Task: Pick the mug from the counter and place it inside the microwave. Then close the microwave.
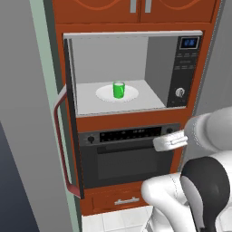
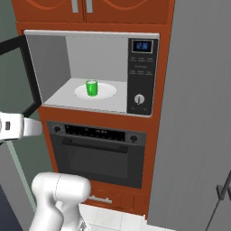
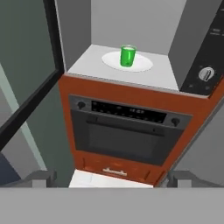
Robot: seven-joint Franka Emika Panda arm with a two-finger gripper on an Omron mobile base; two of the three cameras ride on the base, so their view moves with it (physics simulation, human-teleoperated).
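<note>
The small green mug stands upright on the white round plate inside the microwave; the mug shows in all three views. The microwave's dark glass door is swung wide open to the left, with its curved red handle facing out. My gripper is open, holds nothing, and hangs well back from the cavity, below the level of its floor. The fingertips stand far apart. The counter is out of view.
A black wall oven with knobs sits directly under the microwave, above a reddish-brown drawer. The open door juts out on the left of my hand. A tall grey panel rises to the right of the cabinet.
</note>
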